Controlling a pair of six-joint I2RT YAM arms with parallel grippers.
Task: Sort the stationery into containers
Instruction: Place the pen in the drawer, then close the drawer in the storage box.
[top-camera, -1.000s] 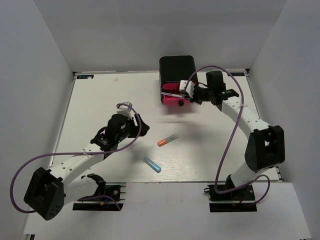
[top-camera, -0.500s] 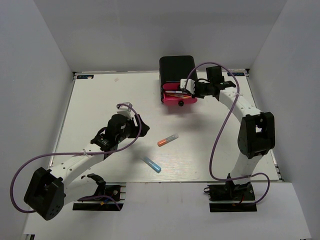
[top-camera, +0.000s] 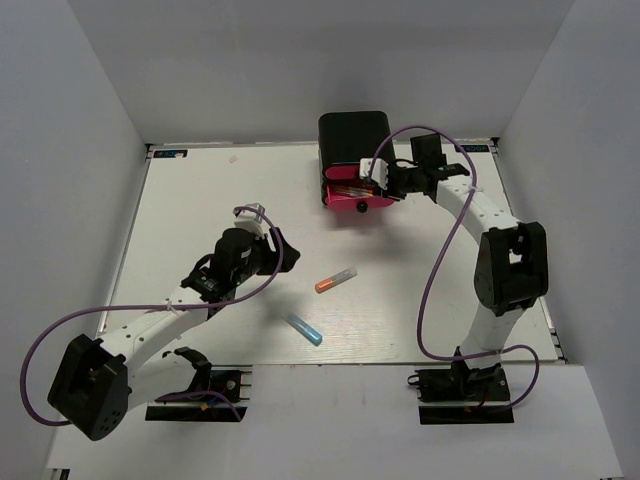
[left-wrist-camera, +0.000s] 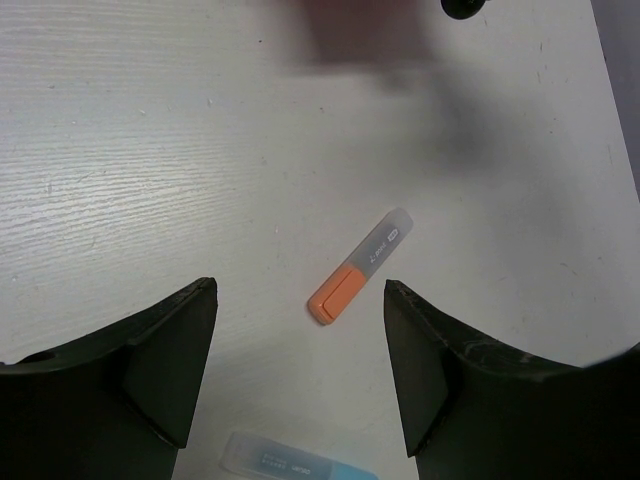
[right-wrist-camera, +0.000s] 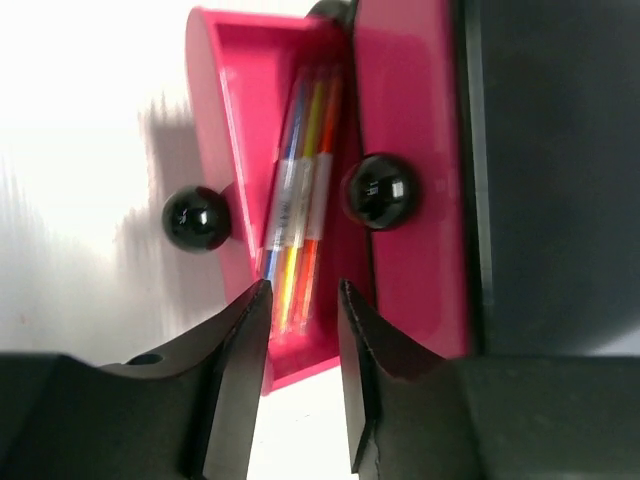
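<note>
Nearest you, the blue marker (top-camera: 305, 329) lies on the table (top-camera: 190, 190). Your left gripper (left-wrist-camera: 300, 290) hangs released and empty, with the orange marker (left-wrist-camera: 358, 268) below its gap. Farther off, your right gripper (right-wrist-camera: 303, 290) stands parted, grasping nothing, at the pulled-out drawer (right-wrist-camera: 215, 120), where the pens (right-wrist-camera: 300, 190) lie.

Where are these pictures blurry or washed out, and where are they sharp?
Left wrist view: the orange marker is sharp, but the top edge is a blurred pinkish smear. Right wrist view: the table left of the pink drawer is blown out white; the black knobs carry small glare spots.
</note>
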